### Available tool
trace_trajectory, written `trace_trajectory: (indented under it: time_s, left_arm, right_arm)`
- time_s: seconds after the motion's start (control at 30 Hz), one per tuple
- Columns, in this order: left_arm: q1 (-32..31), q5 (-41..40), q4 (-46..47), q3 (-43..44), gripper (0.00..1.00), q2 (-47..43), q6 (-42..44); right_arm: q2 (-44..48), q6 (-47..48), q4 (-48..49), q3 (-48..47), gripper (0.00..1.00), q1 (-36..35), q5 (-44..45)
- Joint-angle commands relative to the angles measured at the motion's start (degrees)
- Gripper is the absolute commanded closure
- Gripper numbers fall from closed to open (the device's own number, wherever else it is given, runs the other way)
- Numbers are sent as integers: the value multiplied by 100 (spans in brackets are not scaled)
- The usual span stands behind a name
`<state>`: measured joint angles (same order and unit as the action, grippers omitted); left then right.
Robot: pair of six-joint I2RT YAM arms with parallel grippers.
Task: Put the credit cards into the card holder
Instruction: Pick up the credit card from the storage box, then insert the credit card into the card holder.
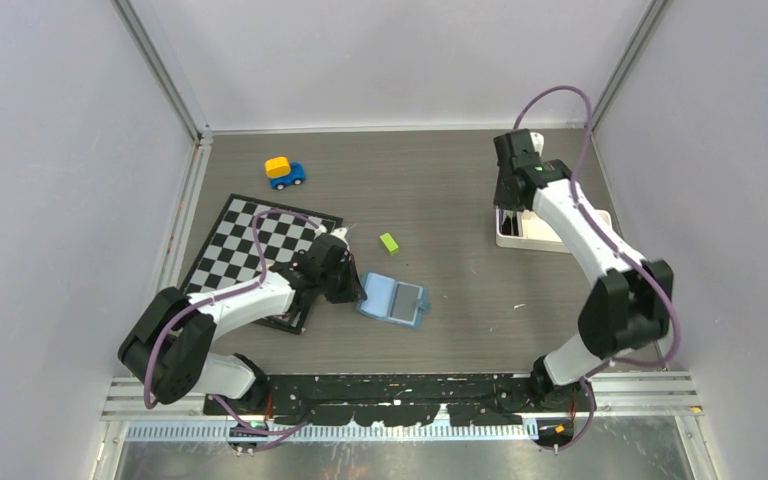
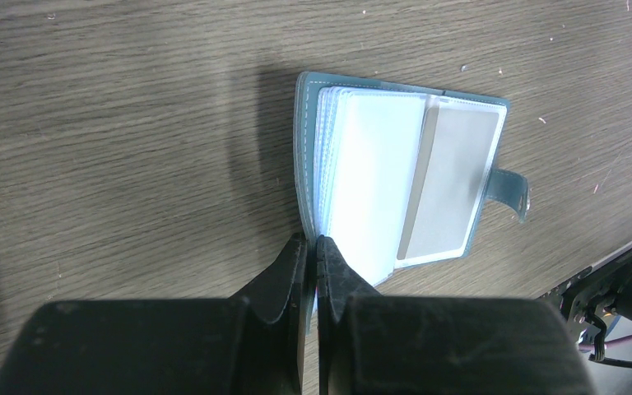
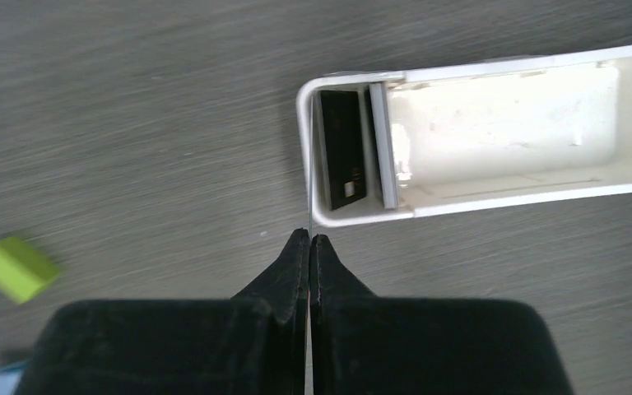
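left gripper [image 2: 313, 243] pinches open card holder [image 2: 378, 181] corner.

The card holder [image 2: 378, 181] is teal-blue outside with pale blue-white sleeves, one showing a grey-tan credit card [image 2: 453, 185]. The credit card [image 3: 343, 148] in the white tray [image 3: 543, 193] is black. The bench [image 1: 440, 190] is dark grey-brown wood grain, the block [image 1: 389, 242] lime green, the checkerboard [image 1: 245, 245] black and white, the toy car [image 1: 284, 172] blue with a yellow roof, and the left claw [image 2: 313, 243] and right claw [image 3: 309, 239] black.

Soft even light; glare bleaches the card holder [image 2: 362, 164] and tray [image 3: 502, 115]; green block [image 3: 14, 267] blurred.
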<state>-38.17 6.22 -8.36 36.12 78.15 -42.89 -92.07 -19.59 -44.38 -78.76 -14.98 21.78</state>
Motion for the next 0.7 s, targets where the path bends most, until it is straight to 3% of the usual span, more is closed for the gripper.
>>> trace_trajectory:
  time_s: [0.0,0.3,0.67]
  left_arm:
    - [18,-12,32,-69,100,-87,71]
    - [19,44,86,-85,100,-6,49]
    - [20,-74,-3,-100,100,71,18]
  right_arm:
    - [1114,-590,220,239,100,-2,-1394]
    - [2198,-1990,2201,2558,100,-258,-4131]
    - [1530,-3237,4815,4060,100,-1898,-4520]
